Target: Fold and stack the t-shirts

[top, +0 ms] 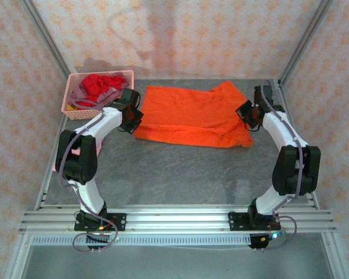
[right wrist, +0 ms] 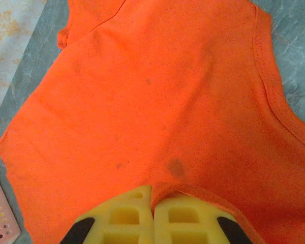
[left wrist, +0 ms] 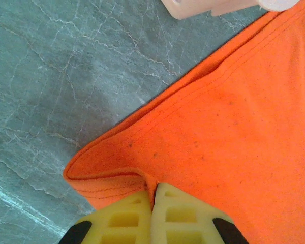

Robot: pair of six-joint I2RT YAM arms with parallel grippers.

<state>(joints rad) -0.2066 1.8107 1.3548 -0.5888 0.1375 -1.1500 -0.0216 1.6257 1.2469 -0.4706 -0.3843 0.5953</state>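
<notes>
Bare table (top: 180, 168) lies at 6 o'clock of the orange t-shirt (top: 189, 116); I have left gripper (left wrist: 153, 197) and right gripper (right wrist: 152, 197) each clenched on its edge.

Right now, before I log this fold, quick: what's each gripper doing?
Left gripper: closed, pinching the orange t-shirt at its edge.
Right gripper: closed, pinching the same shirt.

one t-shirt (top: 192, 116) lies spread on the table (top: 174, 174), toward the back. the basket (top: 68, 96) stands just left of it, with other t-shirts (top: 102, 86) heaped inside. the left gripper (left wrist: 153, 195) nips the spread one's left edge, the right gripper (right wrist: 152, 195) its right edge.
</notes>
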